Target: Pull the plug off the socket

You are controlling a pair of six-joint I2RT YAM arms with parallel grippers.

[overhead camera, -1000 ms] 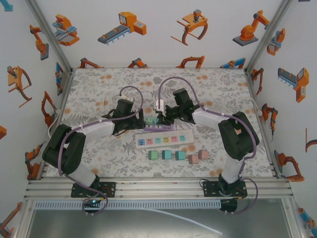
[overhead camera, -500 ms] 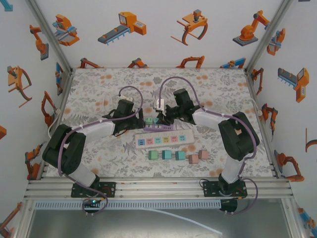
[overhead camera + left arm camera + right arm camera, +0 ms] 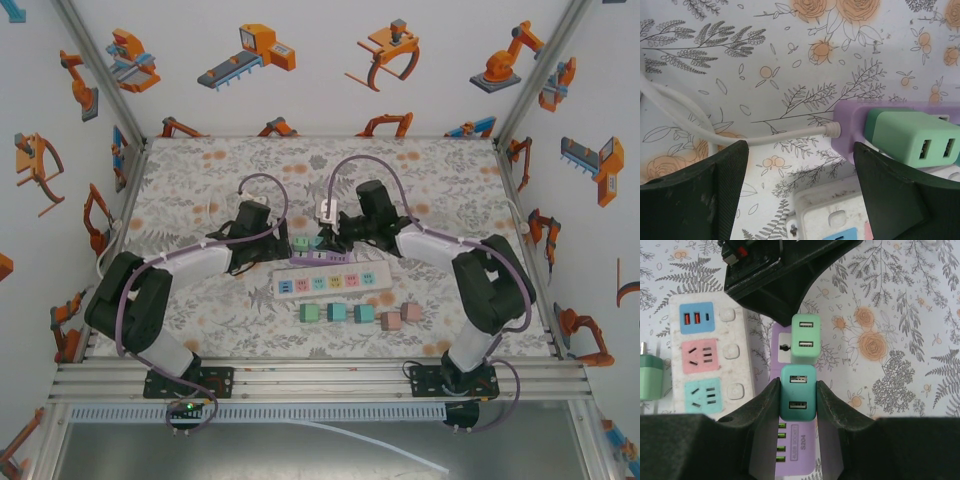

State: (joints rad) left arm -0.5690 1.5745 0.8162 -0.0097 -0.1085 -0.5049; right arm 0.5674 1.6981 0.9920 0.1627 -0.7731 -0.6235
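Right elbow has swung outward; right pincer (image 3: 798, 386) pinches the teal square plastic plug (image 3: 798, 394), held just above the purple socket strip (image 3: 802, 460).

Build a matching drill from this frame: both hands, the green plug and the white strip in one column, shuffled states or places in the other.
Things
1. right hand
2. left hand
3. green plug
4. white strip

States or places
A. open, gripping nothing
B. seated in the purple strip, ungripped
C. lying beside the purple strip, coloured sockets facing up
D. shut on the teal plug

Pairs: 1-D, 2-A, 3-B, 4-C
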